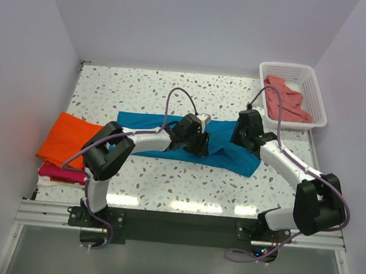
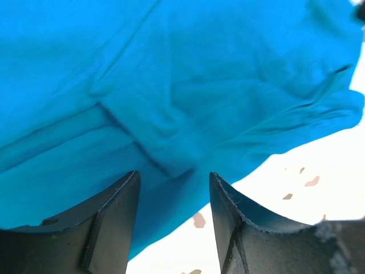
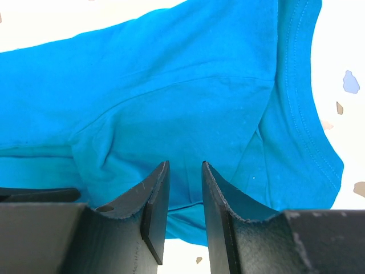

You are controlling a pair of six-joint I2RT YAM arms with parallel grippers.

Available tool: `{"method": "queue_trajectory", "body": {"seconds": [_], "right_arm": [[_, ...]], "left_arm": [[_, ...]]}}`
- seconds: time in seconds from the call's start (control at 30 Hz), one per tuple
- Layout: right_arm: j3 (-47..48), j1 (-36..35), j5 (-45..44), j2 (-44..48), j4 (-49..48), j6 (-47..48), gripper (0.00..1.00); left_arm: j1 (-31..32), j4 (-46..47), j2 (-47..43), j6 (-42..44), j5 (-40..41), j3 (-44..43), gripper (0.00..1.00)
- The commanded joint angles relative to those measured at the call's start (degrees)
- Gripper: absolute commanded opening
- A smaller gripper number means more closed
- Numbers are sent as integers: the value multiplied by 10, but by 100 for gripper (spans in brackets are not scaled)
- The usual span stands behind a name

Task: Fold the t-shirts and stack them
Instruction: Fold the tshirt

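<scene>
Well, I am working over the speckled table, and the teal-blue t-shirt is lying across its middle in a long, partly folded band. At the left edge the orange t-shirt is sitting folded on the magenta one. The salmon-pink t-shirt is waiting crumpled in the white basket at the far right corner.

My left fingers are hovering low over the near edge of the teal cloth, standing well apart and gripping nothing. My right fingers are hanging over the shirt's right end with only a narrow gap between them, and I am seeing nothing caught there either.

I am expecting this cloth to be light, limp and quick to wrinkle, sagging from wherever I lift it and dragging on the table. So I am judging that the firmer parts are the best places to pinch: the ribbed collar on the right side, and the doubled fold edge on the left.
</scene>
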State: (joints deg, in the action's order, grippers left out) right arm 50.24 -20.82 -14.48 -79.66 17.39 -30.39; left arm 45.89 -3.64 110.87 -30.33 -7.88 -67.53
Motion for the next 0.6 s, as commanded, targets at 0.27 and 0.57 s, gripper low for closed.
{"method": "queue_trajectory", "body": {"seconds": [0.27,0.57], "right_arm": [[14,3,-16,-5,-13,6,33],[15,6,-18,4,-10,9,33]], "left_arm": [[3,75,0,-46,-35,1,49],[3,37,10,-49,8,-11,47]]}}
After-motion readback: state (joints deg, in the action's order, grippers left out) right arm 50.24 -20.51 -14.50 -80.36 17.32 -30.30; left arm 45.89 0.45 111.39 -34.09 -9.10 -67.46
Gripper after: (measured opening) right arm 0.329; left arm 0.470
